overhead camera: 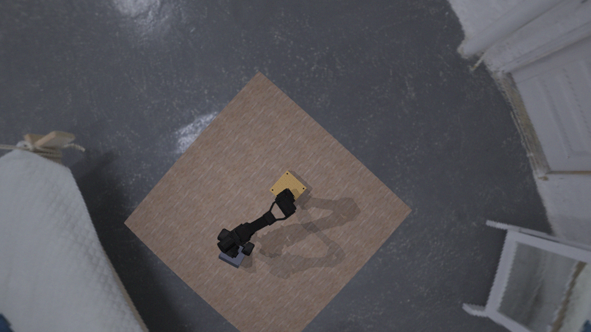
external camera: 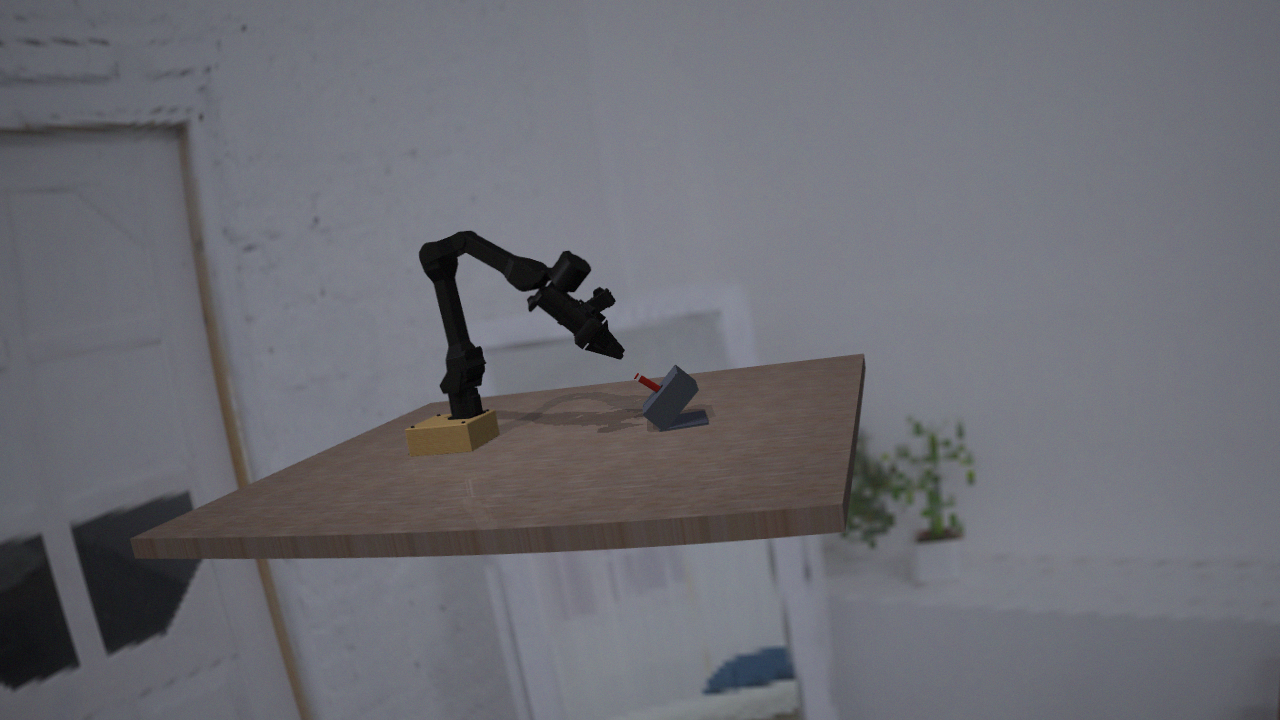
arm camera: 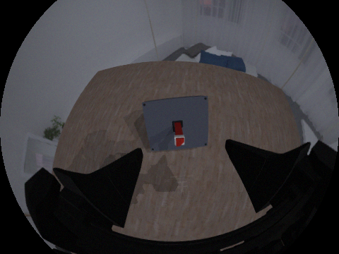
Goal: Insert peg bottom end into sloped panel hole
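Observation:
A red peg (external camera: 648, 383) (arm camera: 179, 130) with a white band near its top end stands in the dark-rimmed square hole of the grey sloped panel (external camera: 678, 395) (arm camera: 192, 109). Its lower end is inside the hole and its upper part sticks out of the face. How deep it sits is hidden. My gripper (external camera: 622, 355) (arm camera: 185, 149) is open and empty. In the exterior view it hangs above and to the left of the peg's top end, apart from it. In the top view the arm covers the peg, and part of the panel (overhead camera: 232, 260) shows.
The wooden table (overhead camera: 256, 144) (external camera: 537, 483) (arm camera: 106, 88) carries the arm's yellow base block (overhead camera: 286, 183) (external camera: 440, 437) and the panel. The panel's flat foot (external camera: 693, 419) lies on the table behind its sloped block. Shadows of the arm fall on the table.

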Robot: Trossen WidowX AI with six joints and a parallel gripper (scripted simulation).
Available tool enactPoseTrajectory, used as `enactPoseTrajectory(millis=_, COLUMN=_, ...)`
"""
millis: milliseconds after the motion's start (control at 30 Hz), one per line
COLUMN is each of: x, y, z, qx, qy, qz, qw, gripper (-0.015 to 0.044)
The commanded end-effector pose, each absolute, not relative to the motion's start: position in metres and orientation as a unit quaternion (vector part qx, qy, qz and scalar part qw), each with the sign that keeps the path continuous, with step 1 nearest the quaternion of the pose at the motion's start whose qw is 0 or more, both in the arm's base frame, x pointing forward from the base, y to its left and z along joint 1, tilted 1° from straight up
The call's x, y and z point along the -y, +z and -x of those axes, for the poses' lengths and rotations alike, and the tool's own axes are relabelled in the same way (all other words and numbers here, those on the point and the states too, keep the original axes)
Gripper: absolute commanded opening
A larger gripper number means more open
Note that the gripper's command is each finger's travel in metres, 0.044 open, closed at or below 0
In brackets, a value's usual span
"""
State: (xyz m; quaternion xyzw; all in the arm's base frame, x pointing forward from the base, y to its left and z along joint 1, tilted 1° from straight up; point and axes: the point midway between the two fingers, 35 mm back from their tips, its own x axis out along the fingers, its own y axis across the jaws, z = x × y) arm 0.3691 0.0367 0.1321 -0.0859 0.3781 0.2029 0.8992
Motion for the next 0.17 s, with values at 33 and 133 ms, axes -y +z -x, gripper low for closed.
enactPoseTrajectory(millis=33, x=-0.0347, y=0.1359, z=-0.3652, qx=-0.379, qy=0.204, qz=0.087, qw=0.898, gripper=0.0440)
enactPoseTrajectory(millis=133, x=-0.0334, y=0.1391, z=-0.3625, qx=-0.379, qy=0.204, qz=0.087, qw=0.898, gripper=0.0440)
